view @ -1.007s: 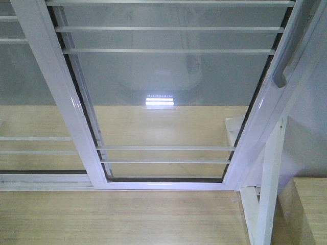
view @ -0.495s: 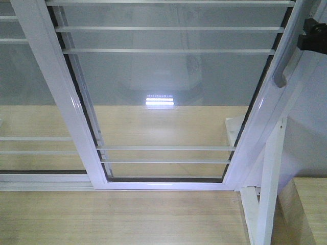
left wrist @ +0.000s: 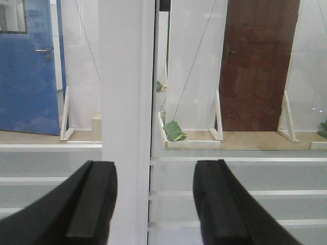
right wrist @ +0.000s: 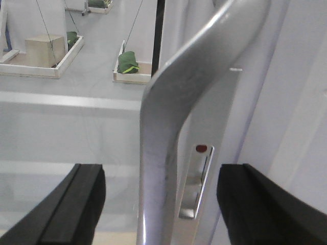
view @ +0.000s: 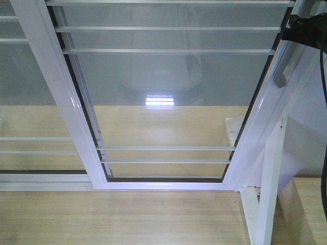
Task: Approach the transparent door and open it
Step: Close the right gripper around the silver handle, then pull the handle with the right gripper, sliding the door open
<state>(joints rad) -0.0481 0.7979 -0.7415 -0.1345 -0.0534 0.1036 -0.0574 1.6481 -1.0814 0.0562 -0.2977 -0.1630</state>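
The transparent door (view: 168,87) fills the front view, a clear pane with thin white bars in a white frame (view: 258,122). Its grey curved handle (view: 282,71) sits on the right stile. My right gripper (view: 300,30) hangs at the top right, right by the handle's upper part. In the right wrist view the handle (right wrist: 168,127) and lock plate (right wrist: 198,178) stand between the spread black fingers of the open right gripper (right wrist: 163,204). My left gripper (left wrist: 156,204) is open too, facing a white vertical frame post (left wrist: 125,102) that runs up between its fingers.
A second white-framed glass panel (view: 30,102) overlaps on the left. A white support stand (view: 268,194) and a wooden box (view: 306,209) stand at the lower right on the wooden floor (view: 117,219). Beyond the glass are a blue door (left wrist: 28,76) and a brown door (left wrist: 258,66).
The right gripper has come into the front view from the top right and moved left, closer to the handle. The door has not moved.
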